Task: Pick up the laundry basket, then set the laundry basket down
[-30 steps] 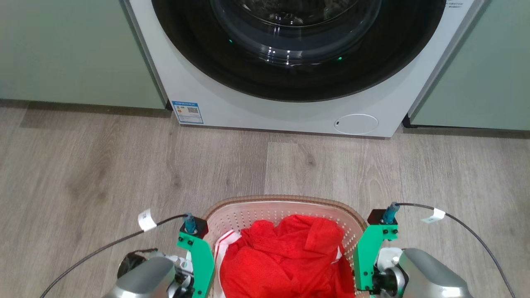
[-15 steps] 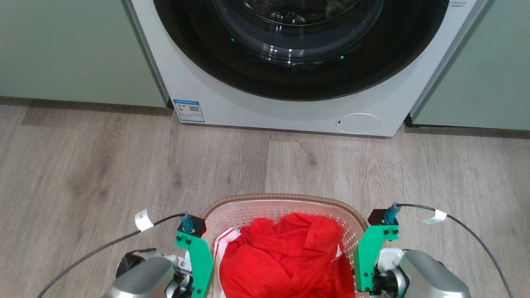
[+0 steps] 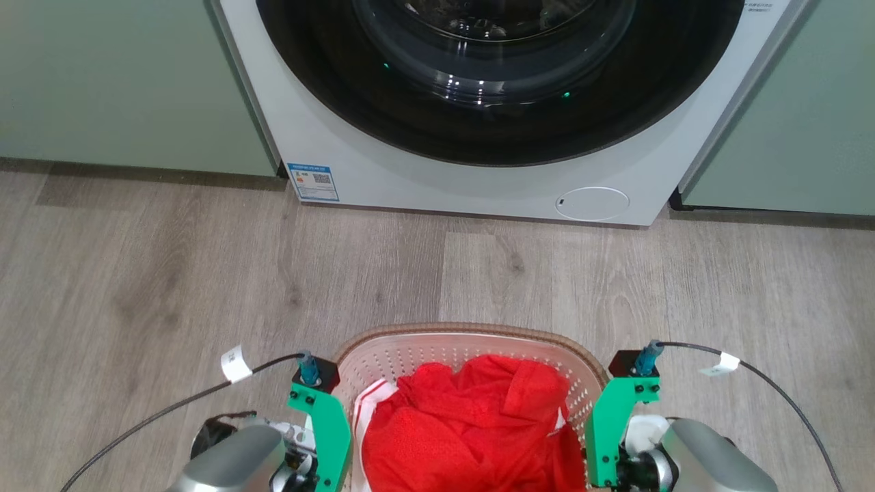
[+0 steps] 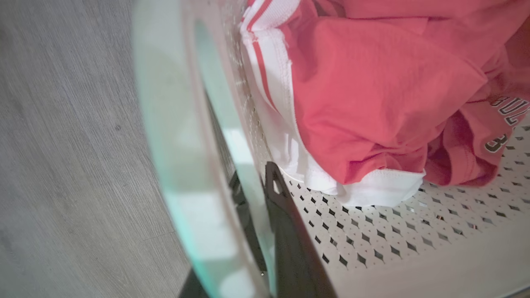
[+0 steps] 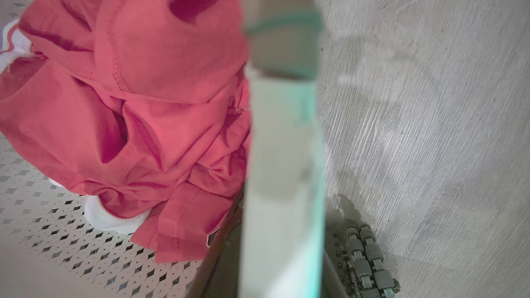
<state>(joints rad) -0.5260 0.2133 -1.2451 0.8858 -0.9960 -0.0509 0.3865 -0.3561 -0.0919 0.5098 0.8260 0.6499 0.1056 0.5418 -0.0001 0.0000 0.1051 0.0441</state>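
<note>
Head view: the laundry basket [image 3: 472,333] sits at the bottom centre between my two arms. Its brown rim faces the washing machine [image 3: 478,184], with a stretch of bare wood floor [image 3: 171,273] in between. A crumpled red shirt [image 3: 472,430] with white trim lies inside. Green brackets of both wrists flank the basket's side walls. Whether the base touches the floor, I cannot tell.

Left gripper [image 4: 252,178], wrist view: narrow, closed on the basket's left edge. One dark finger [image 4: 290,231] lies inside, flat against the perforated wall. The other shows dimly outside, behind the blurred pale rim. The wall is pinched between them. The shirt's white striped band lies just beside the inner finger, and I cannot tell whether they touch.

Right gripper [image 5: 281,231], wrist view: also narrow, closed on the right edge. The blurred pale edge of the basket runs up the middle of the view, with a dark finger [image 5: 223,256] against its inner side and dark finger material on its outer side. The shirt's hem hangs over the inner finger's tip. Grey rollers [image 5: 368,256] sit on the floor at the lower right, near the basket's outer side.

Washing machine: round dark door shut, a blue sticker [image 3: 313,182] at the lower left of its front, a round cover [image 3: 592,203] at the lower right. Pale green cabinets [image 3: 102,82] stand on either side.
</note>
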